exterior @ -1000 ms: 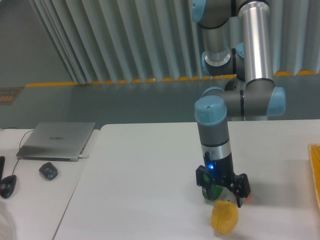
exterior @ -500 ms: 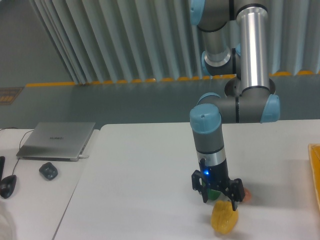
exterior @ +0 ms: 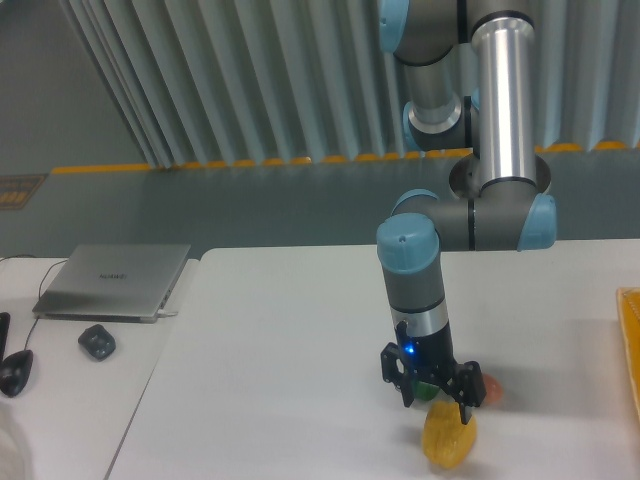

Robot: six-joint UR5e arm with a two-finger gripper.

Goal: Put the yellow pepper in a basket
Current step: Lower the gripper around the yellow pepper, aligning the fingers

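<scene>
The yellow pepper lies on the white table near the front edge, glossy and lobed. My gripper hangs straight over it, fingers spread open and still well above the pepper. Behind the gripper a green pepper is mostly hidden by the fingers. The basket shows only as an orange-yellow rim at the right edge of the frame, well to the right of the pepper.
A small brown-orange egg sits just right of the gripper. On the adjoining table at left are a closed laptop, a small dark object and a black mouse.
The gripper has moved only a little, slightly down. The peppers and egg have not moved.
</scene>
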